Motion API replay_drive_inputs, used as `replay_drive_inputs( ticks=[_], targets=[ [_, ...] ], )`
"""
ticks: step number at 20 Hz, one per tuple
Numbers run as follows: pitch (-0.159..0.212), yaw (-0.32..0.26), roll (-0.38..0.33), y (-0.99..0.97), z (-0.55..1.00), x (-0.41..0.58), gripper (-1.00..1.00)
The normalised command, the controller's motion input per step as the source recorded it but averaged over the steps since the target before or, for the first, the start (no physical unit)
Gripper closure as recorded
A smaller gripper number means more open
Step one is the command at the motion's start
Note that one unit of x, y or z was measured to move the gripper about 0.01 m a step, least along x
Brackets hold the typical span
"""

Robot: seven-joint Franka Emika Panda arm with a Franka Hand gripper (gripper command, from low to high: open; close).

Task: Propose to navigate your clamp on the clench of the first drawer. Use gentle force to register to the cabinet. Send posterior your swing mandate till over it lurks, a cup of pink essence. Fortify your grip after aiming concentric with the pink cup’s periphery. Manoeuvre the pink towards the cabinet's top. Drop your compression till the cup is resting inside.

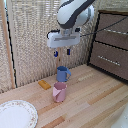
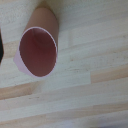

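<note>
At the exterior view's left a patterned plate [image 1: 15, 114] lies on the pale wooden table [image 1: 95, 105], then a small orange block [image 1: 44, 84], then the pink cup [image 1: 59, 92] upright just in front of the blue mug [image 1: 63, 74]. The clamp [image 1: 62, 51] hangs in the air above the two mugs, fingers spread apart and holding nothing; the wrist view looks down into the pink cup's [image 2: 38, 47] open mouth. At the right stands the cabinet [image 1: 111, 44], the first drawer [image 1: 112, 31] with the clench [image 1: 116, 30] above the lower drawer [image 1: 108, 59], well apart from the cup.
</note>
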Motion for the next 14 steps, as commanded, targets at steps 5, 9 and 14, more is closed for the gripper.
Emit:
replay_drive_inputs(
  ticks=[5, 9, 14],
  targets=[
    [-0.068, 0.214, -0.185, -0.11, 0.39, -0.080, -1.00],
    [-0.048, 0.192, -0.132, -0.16, 0.55, 0.000, -1.00],
    [-0.075, 0.186, -0.172, -0.23, 0.35, -0.049, -1.00]
  ],
)
